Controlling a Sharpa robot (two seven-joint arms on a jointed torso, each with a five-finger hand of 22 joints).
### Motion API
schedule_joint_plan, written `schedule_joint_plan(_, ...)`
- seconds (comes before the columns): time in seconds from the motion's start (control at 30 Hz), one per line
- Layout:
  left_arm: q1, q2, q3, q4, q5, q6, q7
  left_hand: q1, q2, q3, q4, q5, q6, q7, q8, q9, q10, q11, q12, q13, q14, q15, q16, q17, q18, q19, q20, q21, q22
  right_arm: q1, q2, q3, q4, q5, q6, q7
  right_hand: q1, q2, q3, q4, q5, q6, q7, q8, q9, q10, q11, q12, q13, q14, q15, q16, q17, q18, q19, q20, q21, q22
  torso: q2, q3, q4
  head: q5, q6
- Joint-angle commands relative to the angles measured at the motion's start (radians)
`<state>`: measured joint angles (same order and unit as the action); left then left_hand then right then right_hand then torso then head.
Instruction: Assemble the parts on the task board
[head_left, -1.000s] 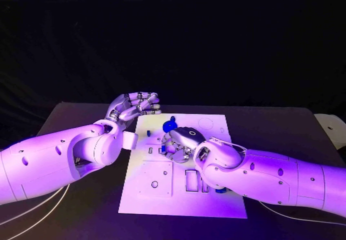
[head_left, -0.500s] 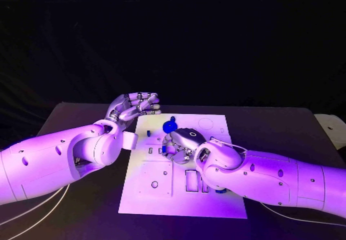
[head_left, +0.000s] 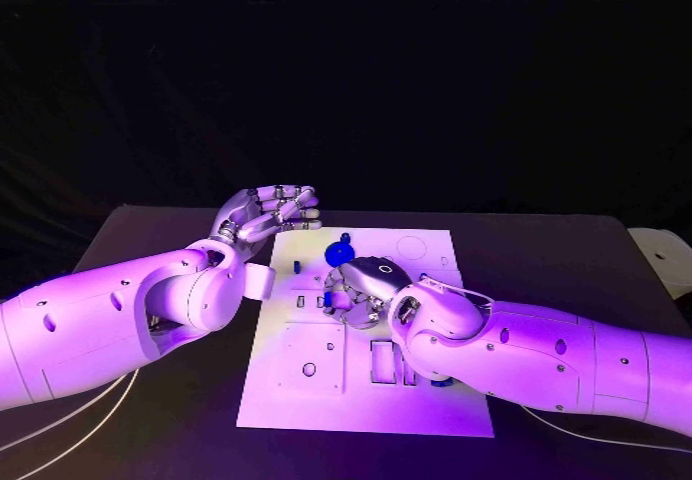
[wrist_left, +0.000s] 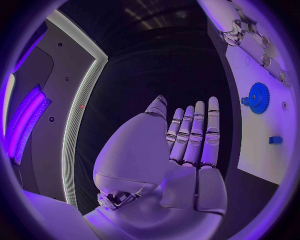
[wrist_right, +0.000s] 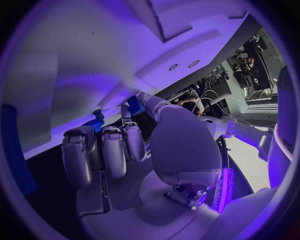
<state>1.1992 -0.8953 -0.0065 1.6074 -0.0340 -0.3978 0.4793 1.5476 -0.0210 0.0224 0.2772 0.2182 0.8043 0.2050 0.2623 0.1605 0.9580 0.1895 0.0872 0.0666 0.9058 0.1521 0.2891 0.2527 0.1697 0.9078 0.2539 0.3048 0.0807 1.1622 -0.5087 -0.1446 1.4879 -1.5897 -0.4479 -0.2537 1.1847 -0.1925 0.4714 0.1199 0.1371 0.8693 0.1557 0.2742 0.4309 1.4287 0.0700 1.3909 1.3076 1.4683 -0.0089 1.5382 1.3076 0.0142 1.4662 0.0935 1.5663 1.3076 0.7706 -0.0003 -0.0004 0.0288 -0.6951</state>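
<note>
Item: task board (head_left: 310, 390), a white plate lying flat at the middle of the black bench (head_left: 144, 240), cut with rectangular slots and small round holes. Item: blue gear (head_left: 339, 252), resting on the far half of the board, just beyond the right hand (head_left: 356, 290); also recorded in the left wrist view (wrist_left: 257, 98), with a small blue block (wrist_left: 275, 140) lying apart from it on the white surface. Item: right hand, palm down over the middle of the board, fingers curled toward the surface; the right wrist view showed a small blue part (wrist_right: 97, 120) at its fingertips, though whether it was pinched or merely touched could not be told. Item: left hand (head_left: 270, 212), held above the board's far left corner, fingers bent and part open, empty, touching nothing. Risk assessed: the right hand hid its own work from the head camera, so a part pressed askew could jam in its seat or skid across the plate. The gear lay near the knuckles and might be knocked. With the left hand off the plate, a sideways push could shift the board.
</note>
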Motion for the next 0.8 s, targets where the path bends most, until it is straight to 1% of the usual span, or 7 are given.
schedule_joint_plan(0.03,0.001,0.001,0.001,0.001,0.001,0.018,0.004,0.008,-0.001,0.004,0.005,-0.002,-0.005,0.031,-0.003,-0.002,0.004,0.003,-0.006,0.000,-0.002,0.000,-0.004,0.001,0.014,0.008,0.000,-0.007,-0.001,-0.001,0.000,-0.001,0.000,-0.013,0.000,0.002,-0.002,-0.016,-0.015,0.002,-0.019,-0.016,0.001,-0.009,-0.003,-0.011,0.002,-0.009,0.073,0.078,0.009,-0.005,0.148,-0.014,0.103,0.012,0.003,0.262,0.000,-0.0002,-0.0001,0.000,-0.001)
schedule_joint_plan(0.3,0.001,0.001,0.001,-0.001,0.000,0.018,0.002,0.009,-0.001,0.004,0.004,-0.002,-0.005,0.031,-0.004,-0.002,0.004,0.003,-0.006,0.000,-0.002,0.000,-0.004,0.001,0.014,0.008,0.000,-0.007,-0.001,-0.002,-0.005,-0.001,0.008,-0.020,-0.067,0.011,0.008,-0.024,-0.054,0.014,-0.050,-0.058,0.012,-0.032,-0.013,-0.045,0.012,-0.046,0.037,0.075,0.017,-0.008,0.139,-0.009,0.092,0.019,-0.013,0.250,0.000,-0.0002,-0.0002,-0.001,0.001)
schedule_joint_plan(0.43,0.001,-0.001,0.001,-0.006,-0.029,0.011,-0.021,0.007,-0.003,0.004,0.006,-0.003,-0.002,0.027,-0.003,-0.001,0.007,0.001,-0.007,0.000,0.004,-0.002,-0.002,0.004,0.015,0.012,-0.001,-0.006,-0.001,-0.002,-0.021,0.000,0.030,-0.021,-0.119,0.028,0.032,-0.015,-0.128,0.038,-0.045,-0.077,0.019,-0.041,-0.022,-0.055,0.019,-0.054,0.027,0.074,0.024,-0.010,0.136,-0.007,0.088,0.026,-0.019,0.246,-0.001,0.0010,0.0006,0.000,0.000)
schedule_joint_plan(0.53,0.001,-0.005,0.001,-0.012,-0.078,0.022,-0.073,-0.034,-0.013,-0.015,0.010,-0.006,0.012,0.014,0.002,0.001,0.042,-0.014,-0.003,0.003,0.065,-0.022,0.021,0.026,0.016,0.079,-0.025,0.026,0.009,-0.001,-0.044,0.003,0.057,-0.015,-0.162,0.052,0.052,-0.007,-0.154,0.046,-0.030,-0.079,0.020,-0.042,-0.024,-0.052,0.020,-0.051,0.029,0.074,0.024,-0.010,0.136,-0.007,0.088,0.028,-0.018,0.246,-0.003,0.0013,-0.0016,0.001,0.003)
schedule_joint_plan(0.6,0.001,-0.009,0.001,-0.016,-0.121,0.049,-0.128,-0.071,-0.012,-0.034,0.010,-0.007,0.020,0.010,0.006,0.003,0.076,-0.023,0.006,0.007,0.098,-0.035,0.034,0.038,0.016,0.111,-0.037,0.040,0.012,0.006,-0.066,0.007,0.077,0.013,-0.192,0.092,0.068,0.001,-0.159,0.047,-0.012,-0.081,0.021,-0.043,-0.026,-0.049,0.021,-0.046,0.032,0.074,0.025,-0.011,0.135,-0.007,0.086,0.028,-0.021,0.244,-0.006,-0.0009,-0.0032,-0.001,0.006)
schedule_joint_plan(0.7,0.001,-0.014,0.001,-0.024,-0.195,0.094,-0.212,-0.110,-0.003,-0.056,0.011,-0.010,0.038,0.006,0.014,0.007,0.123,-0.036,0.018,0.012,0.165,-0.053,0.063,0.064,0.016,0.161,-0.058,0.066,0.021,0.028,-0.112,0.010,0.109,0.096,-0.223,0.180,0.101,0.019,-0.139,0.040,0.009,-0.038,0.011,-0.014,-0.018,-0.037,0.013,-0.031,0.045,0.074,0.019,-0.011,0.135,-0.002,0.076,0.025,-0.036,0.234,-0.013,-0.0032,-0.0038,0.001,0.012)
schedule_joint_plan(0.8,0.002,-0.016,0.001,-0.037,-0.278,0.130,-0.292,-0.130,0.010,-0.073,0.013,-0.007,0.091,-0.015,0.039,0.025,0.200,-0.065,0.040,0.026,0.283,-0.092,0.127,0.121,0.015,0.248,-0.097,0.124,0.045,0.064,-0.174,0.012,0.143,0.217,-0.225,0.263,0.108,0.031,-0.123,0.041,0.020,-0.016,0.006,0.004,-0.014,-0.039,0.008,-0.033,0.043,0.072,0.015,-0.013,0.130,0.001,0.069,0.021,-0.046,0.227,-0.026,-0.0051,-0.0023,0.003,0.006)
